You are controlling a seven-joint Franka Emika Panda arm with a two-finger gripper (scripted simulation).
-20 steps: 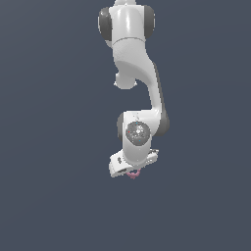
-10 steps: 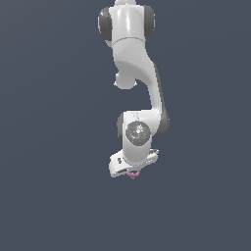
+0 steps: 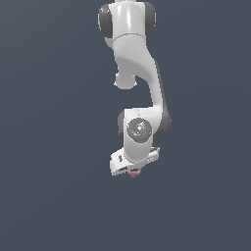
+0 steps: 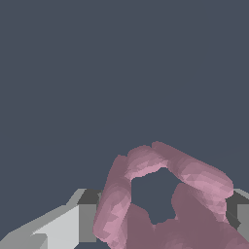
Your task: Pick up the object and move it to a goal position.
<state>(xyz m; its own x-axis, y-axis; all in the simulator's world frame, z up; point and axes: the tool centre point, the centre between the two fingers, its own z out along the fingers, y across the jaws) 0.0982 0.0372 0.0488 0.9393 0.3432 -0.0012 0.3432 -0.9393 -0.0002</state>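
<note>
The object (image 4: 160, 194) is a small pink knobbly ring, and it fills the space between my two fingers in the wrist view. One grey finger (image 4: 85, 219) presses its one side and the other finger (image 4: 238, 209) its opposite side. In the exterior view the white arm hangs down and only a pink sliver of the object (image 3: 133, 172) peeks out under the hand. My gripper (image 3: 132, 170) is shut on the object. No goal marker shows in either view.
A plain dark blue-grey ground (image 3: 49, 196) fills both views, with no other objects or edges in sight.
</note>
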